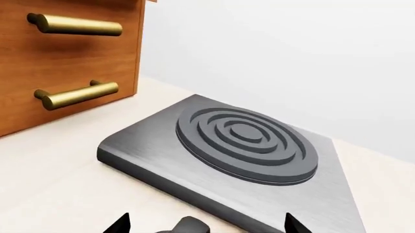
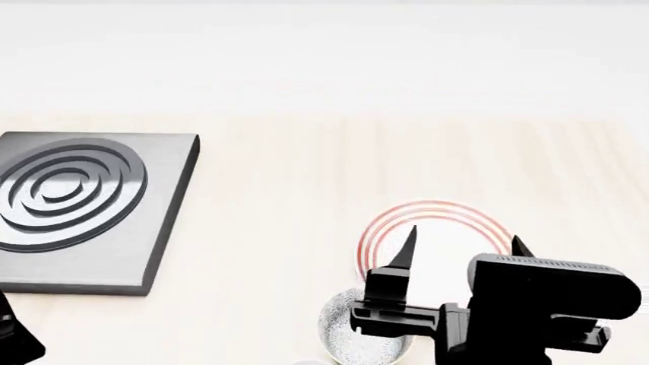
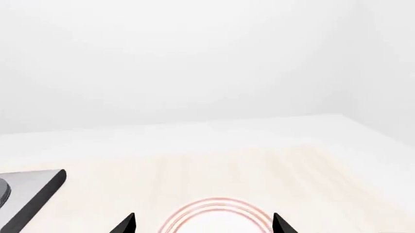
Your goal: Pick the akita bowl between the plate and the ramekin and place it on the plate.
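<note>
Right gripper [image 2: 461,247] spread wide, empty | over plate [image 2: 438,220] | akita bowl [image 2: 350,334] beside

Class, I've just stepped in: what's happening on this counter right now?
The right end effector hangs open and empty above the red-ringed plate. The speckled akita bowl sits on the counter at the plate's near edge, partly hidden by the arm, not yet picked up. The left end effector is open near the grey hob, holding nothing. The ramekin isn't clearly in view.
</note>
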Available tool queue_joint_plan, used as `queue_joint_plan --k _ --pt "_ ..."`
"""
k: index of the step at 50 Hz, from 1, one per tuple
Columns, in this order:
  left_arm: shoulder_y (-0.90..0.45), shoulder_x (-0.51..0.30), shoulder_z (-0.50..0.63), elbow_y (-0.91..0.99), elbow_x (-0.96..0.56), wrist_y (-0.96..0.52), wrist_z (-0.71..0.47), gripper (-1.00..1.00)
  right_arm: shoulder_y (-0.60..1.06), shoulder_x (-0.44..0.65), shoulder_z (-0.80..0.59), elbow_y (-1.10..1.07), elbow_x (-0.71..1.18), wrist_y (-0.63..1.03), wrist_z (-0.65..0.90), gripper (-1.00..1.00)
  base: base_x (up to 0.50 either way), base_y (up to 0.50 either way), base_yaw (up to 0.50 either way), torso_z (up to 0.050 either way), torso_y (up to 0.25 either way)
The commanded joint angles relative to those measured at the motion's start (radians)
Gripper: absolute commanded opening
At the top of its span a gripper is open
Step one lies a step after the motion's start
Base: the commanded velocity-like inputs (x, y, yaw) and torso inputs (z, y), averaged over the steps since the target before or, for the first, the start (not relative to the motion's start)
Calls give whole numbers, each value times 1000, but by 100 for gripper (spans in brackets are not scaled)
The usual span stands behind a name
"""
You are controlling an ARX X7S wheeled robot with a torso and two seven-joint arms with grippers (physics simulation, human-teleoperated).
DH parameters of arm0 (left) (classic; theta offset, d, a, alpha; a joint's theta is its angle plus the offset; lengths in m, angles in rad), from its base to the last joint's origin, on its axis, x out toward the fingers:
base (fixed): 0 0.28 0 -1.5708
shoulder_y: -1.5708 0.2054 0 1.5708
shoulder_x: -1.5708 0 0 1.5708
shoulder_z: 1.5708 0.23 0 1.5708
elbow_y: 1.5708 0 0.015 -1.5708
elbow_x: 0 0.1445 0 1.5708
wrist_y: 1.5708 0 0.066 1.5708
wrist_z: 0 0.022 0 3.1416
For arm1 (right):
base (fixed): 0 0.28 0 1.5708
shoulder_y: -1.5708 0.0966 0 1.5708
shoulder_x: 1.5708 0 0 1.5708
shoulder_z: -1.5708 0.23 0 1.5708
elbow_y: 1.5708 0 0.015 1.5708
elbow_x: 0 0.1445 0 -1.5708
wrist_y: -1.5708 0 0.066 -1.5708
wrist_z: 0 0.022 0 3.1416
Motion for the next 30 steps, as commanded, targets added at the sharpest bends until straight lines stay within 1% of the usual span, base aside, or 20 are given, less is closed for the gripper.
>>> queue_joint_plan --k 1,2,3,4,5,6,7,8,10,12,13,15,16,18,19,21,22,25,30 --pt "0 -2 2 -2 -4 2 -2 100 1 21 -55 38 -38 -27 -3 100 0 0 0 0 0" --pt "-3 -1 2 -8 -4 5 0 100 -11 -30 9 47 23 -33 3 100 0 0 0 0 0" --pt "-3 -1 3 -9 -4 6 0 100 -15 -47 33 54 47 -43 -3 100 0 0 0 0 0" --pt "-3 -2 3 -8 -4 6 -1 100 -7 -42 26 55 41 -8 18 100 0 0 0 0 0" --pt "-2 -2 3 -9 -5 6 0 100 -2 -9 -18 64 23 -2 -8 100 0 0 0 0 0" --pt "-2 -2 4 -9 -4 7 -1 100 -1 -2 -31 69 24 21 -8 100 0 0 0 0 0" --pt "-3 -2 4 -10 -5 7 -1 100 -7 -9 -28 83 18 -37 -29 100 0 0 0 0 0" --pt "-2 -2 4 -9 -5 7 -1 100 -4 -9 -34 79 -9 -4 19 100 0 0 0 0 0" --pt "-2 -3 4 -10 -5 7 -2 100 6 -10 -24 86 37 55 6 100 0 0 0 0 0" --pt "-2 -3 5 -10 -6 7 -3 100 6 -16 -21 89 44 50 2 100 0 0 0 0 0" --pt "-2 -3 5 -10 -6 8 -3 100 11 -35 9 109 75 77 10 100 0 0 0 0 0" --pt "-3 -3 5 -13 -6 9 -3 100 11 -44 21 126 89 55 -8 100 0 0 0 0 0" --pt "-3 -3 5 -12 -7 8 -4 100 16 -56 40 143 110 82 2 100 0 0 0 0 0" --pt "-5 -3 5 -17 -7 12 -2 100 15 -46 17 151 84 59 -1 100 0 0 0 0 0" --pt "-6 -3 5 -20 -7 13 -2 100 23 -36 5 150 88 96 5 100 0 0 0 0 0" --pt "-4 -4 6 -14 -8 9 -5 100 31 -46 21 164 108 103 0 100 0 0 0 0 0" --pt "-3 -5 6 -12 -8 8 -6 100 42 -39 13 168 125 146 -2 100 0 0 0 0 0" --pt "-2 -5 7 -9 -9 7 -8 100 57 -47 25 178 144 172 7 100 0 0 0 0 0" --pt "-2 -6 7 -8 -12 6 -10 100 72 -45 15 200 139 168 5 100 0 0 0 0 0"
